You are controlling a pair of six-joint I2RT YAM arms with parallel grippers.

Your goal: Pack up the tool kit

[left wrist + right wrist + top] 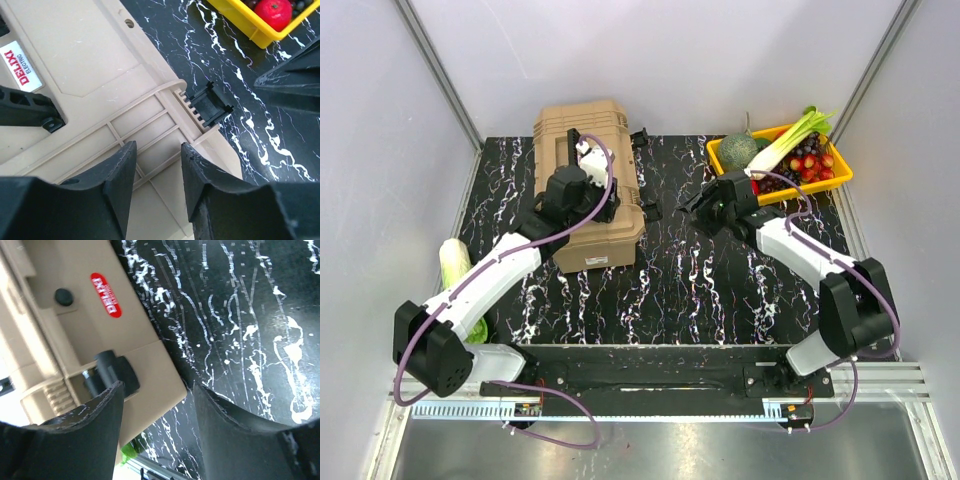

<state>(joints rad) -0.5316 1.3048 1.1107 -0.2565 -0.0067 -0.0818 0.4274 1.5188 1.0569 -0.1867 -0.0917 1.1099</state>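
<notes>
You can read "DELIXI ELECTRIC" in red on a white label (20, 65) on the lid of the tan toolbox (590, 190), which sits closed at the back left of the black marbled table (700, 290). The red label (106, 295) on its side is too tilted to read. Your left gripper (157, 165) hangs over the ribbed lid edge beside a black latch (210, 102), jaws apart and holding nothing, and your right gripper (157, 405) is spread and empty by the box corner. A yellow tray (235, 17) of vegetables stands at the back right, your left arm half hides a cabbage (454, 262), and the box's inside is out of sight.
</notes>
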